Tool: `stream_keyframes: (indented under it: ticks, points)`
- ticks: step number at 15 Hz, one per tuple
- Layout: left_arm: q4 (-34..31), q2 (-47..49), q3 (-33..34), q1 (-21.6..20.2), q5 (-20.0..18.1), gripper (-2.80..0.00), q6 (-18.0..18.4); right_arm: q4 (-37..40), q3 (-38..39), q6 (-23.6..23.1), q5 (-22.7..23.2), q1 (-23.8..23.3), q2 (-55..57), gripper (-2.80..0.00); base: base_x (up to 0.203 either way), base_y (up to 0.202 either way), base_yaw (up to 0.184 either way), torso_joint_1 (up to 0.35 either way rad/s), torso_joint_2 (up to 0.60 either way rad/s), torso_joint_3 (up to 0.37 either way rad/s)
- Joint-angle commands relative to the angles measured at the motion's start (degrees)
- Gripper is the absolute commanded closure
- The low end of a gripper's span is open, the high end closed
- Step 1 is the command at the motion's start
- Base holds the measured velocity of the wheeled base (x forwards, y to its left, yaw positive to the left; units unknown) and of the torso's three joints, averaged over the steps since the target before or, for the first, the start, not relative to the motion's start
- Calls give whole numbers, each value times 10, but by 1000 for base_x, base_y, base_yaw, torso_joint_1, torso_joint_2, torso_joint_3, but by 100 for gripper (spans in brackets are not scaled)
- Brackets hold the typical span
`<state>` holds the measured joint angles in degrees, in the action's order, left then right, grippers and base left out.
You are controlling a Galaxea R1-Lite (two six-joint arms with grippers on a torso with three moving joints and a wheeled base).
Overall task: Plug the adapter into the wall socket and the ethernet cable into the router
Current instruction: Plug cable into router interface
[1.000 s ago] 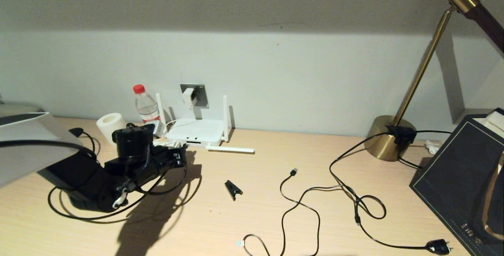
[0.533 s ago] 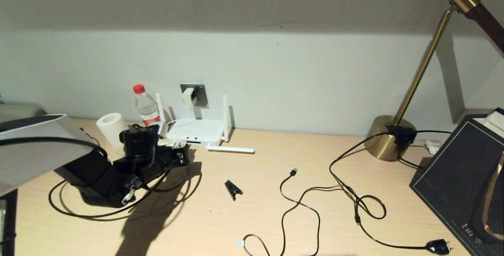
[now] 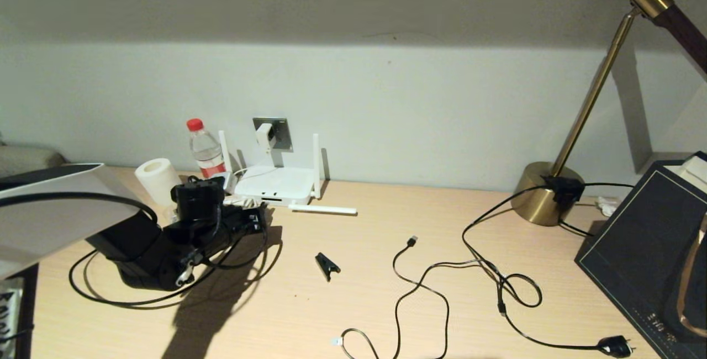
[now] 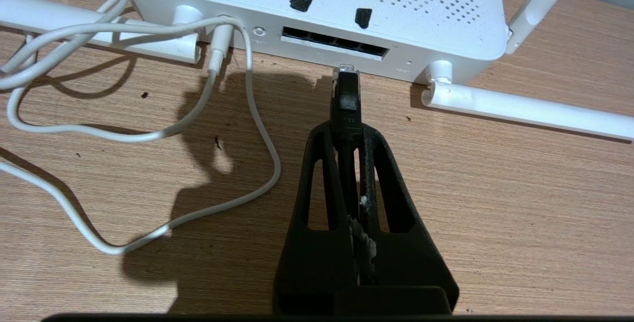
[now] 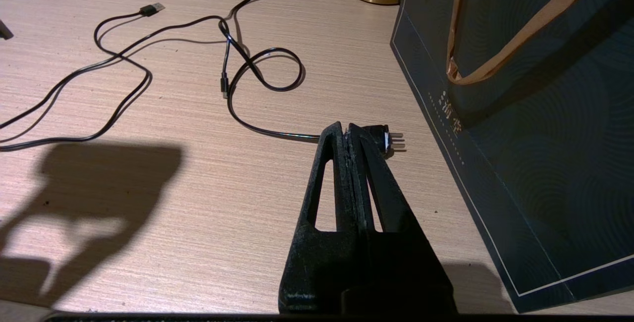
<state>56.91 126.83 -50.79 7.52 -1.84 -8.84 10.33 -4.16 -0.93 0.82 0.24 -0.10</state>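
The white router [image 3: 274,183] lies flat against the wall, two antennas [image 3: 323,210] lying on the desk. Above it the white adapter [image 3: 265,135] sits in the grey wall socket [image 3: 280,133], and its thin white cord [image 4: 148,136] runs to the router. My left gripper [image 4: 346,131] is shut on the black ethernet cable. The cable's clear connector [image 4: 346,70] sits just short of the router's port row [image 4: 334,47], slightly below it. The rest of the ethernet cable [image 3: 110,299] loops on the desk under the left arm. My right gripper [image 5: 346,131] hovers shut and empty above the desk.
A water bottle [image 3: 204,149] and a paper roll [image 3: 154,178] stand left of the router. A black clip [image 3: 327,265], a USB-tipped cable [image 3: 411,242] and a cable with a chunky plug [image 5: 389,138] lie mid-desk. A brass lamp base [image 3: 544,193] and a dark bag [image 3: 646,248] are at the right.
My left arm has shifted a little to the right and toward the router, carrying the ethernet cable. Everything else on the desk is unmoved.
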Motion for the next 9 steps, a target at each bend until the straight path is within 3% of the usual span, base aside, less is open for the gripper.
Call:
stream_keyframes:
  ticks: [1, 6, 9]
  points:
    - [3, 2, -2, -1, 0, 0, 0, 0, 0, 0, 1, 0, 1, 0, 0, 0, 0, 0, 0, 0]
    - [2, 2, 5, -6, -1, 0, 5, 0, 0, 0, 1, 0, 1, 0, 0, 0, 0, 0, 0, 0]
    - [0, 5, 4, -14, -1, 0, 39, 0, 0, 0, 1, 0, 1, 0, 0, 0, 0, 0, 0, 0]
